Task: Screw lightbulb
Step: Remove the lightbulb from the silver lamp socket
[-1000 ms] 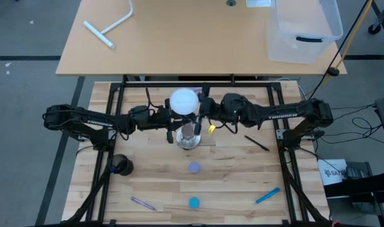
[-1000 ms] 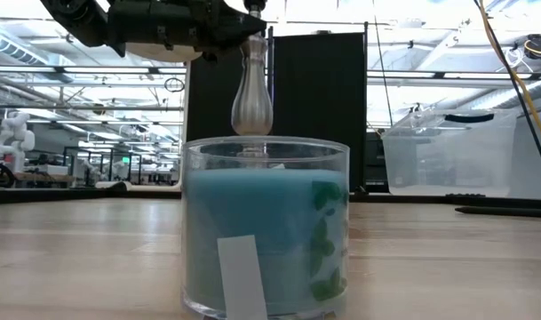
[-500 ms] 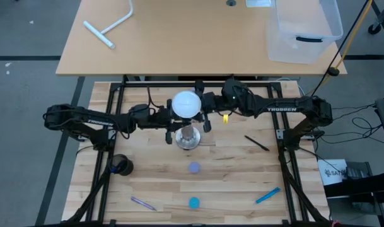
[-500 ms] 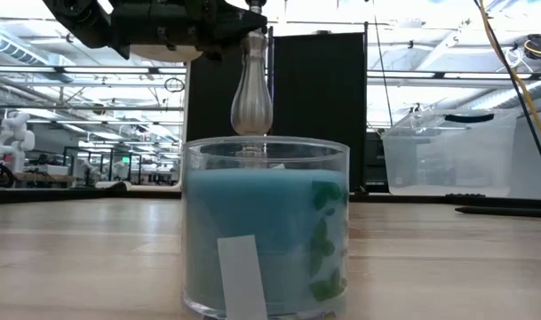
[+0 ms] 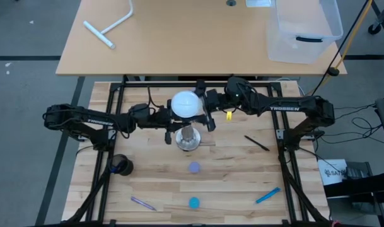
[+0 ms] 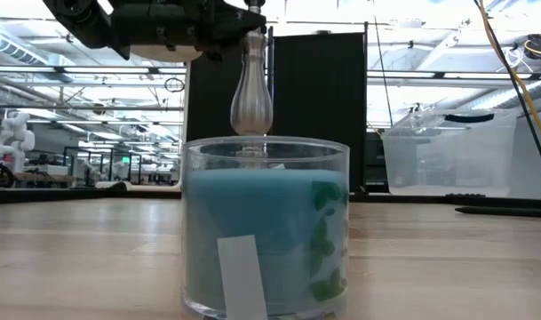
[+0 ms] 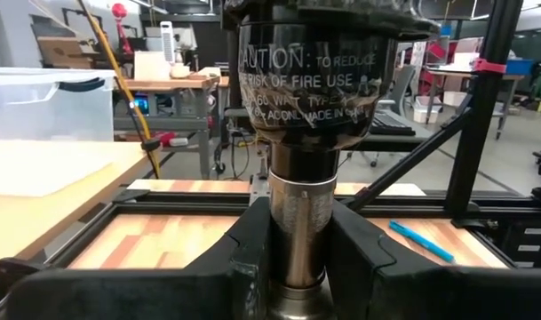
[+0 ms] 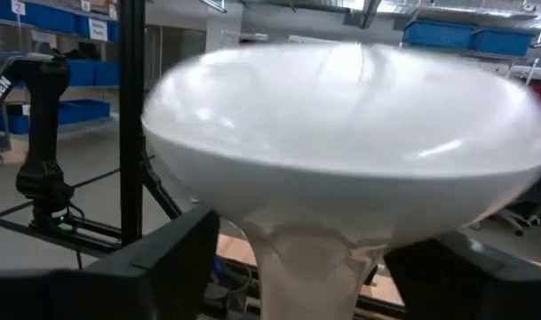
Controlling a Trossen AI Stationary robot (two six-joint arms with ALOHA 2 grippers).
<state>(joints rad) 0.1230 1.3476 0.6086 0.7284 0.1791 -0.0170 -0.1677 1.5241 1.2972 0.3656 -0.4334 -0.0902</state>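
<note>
The bulb (image 5: 185, 104) is seen sitting upright on top of the stand (image 5: 188, 137), mid-table. The stand's post (image 7: 297, 240) is clamped between the left claw's (image 5: 171, 128) fingers (image 7: 363, 258), just under the black socket top (image 7: 314, 67). The right claw (image 5: 204, 107) is held at the bulb from the opposite side, its jaws spread wide on either side of the bulb's neck (image 8: 310, 258), with gaps showing between fingers (image 8: 168, 267) and neck. In the low view, a blue candle jar (image 6: 266, 227) stands in front of the stand.
</note>
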